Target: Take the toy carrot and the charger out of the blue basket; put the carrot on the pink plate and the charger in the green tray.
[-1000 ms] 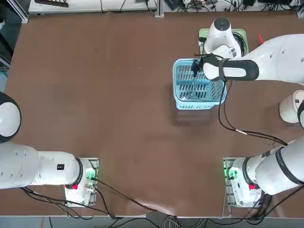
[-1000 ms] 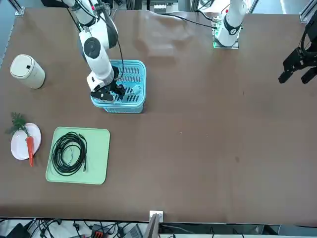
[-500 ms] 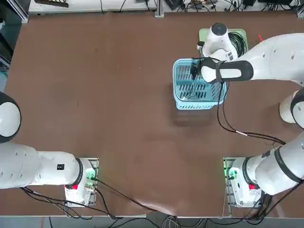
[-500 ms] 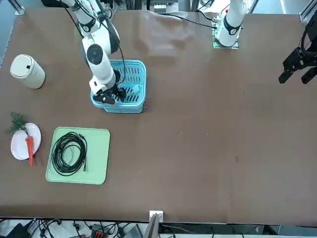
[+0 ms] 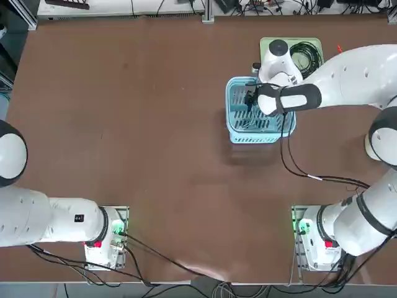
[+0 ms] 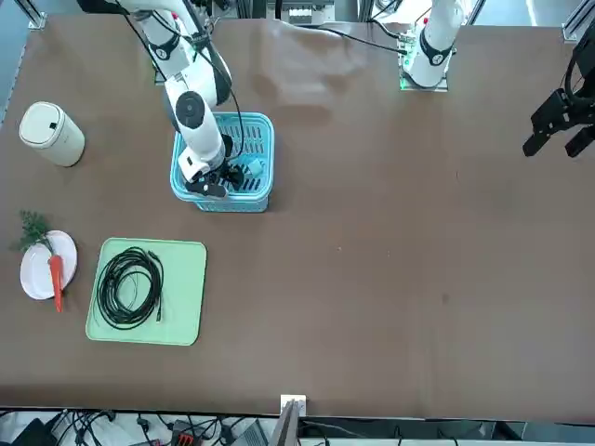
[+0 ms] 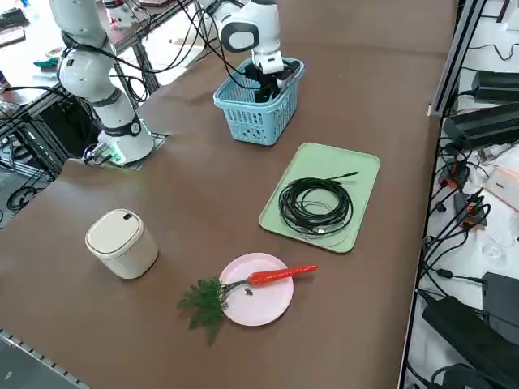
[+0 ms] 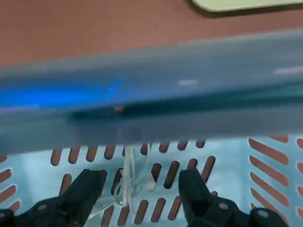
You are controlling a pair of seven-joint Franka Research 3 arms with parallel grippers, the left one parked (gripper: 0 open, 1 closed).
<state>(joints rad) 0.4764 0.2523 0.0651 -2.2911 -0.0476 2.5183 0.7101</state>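
Two fingers [image 8: 194,189] wide apart; hand [image 8: 137,189] unladen

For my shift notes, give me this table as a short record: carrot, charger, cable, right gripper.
Carrot: slim red-orange toy carrot on round pale pink plate
Charger: whitish charger with pale cord, in light blue slatted plastic basket
Cable: coiled black cable on flat pale green tray
Right gripper: open, inside basket

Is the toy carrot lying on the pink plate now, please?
Yes, the right side view shows the toy carrot lying across the pink plate, its tip reaching past the rim.
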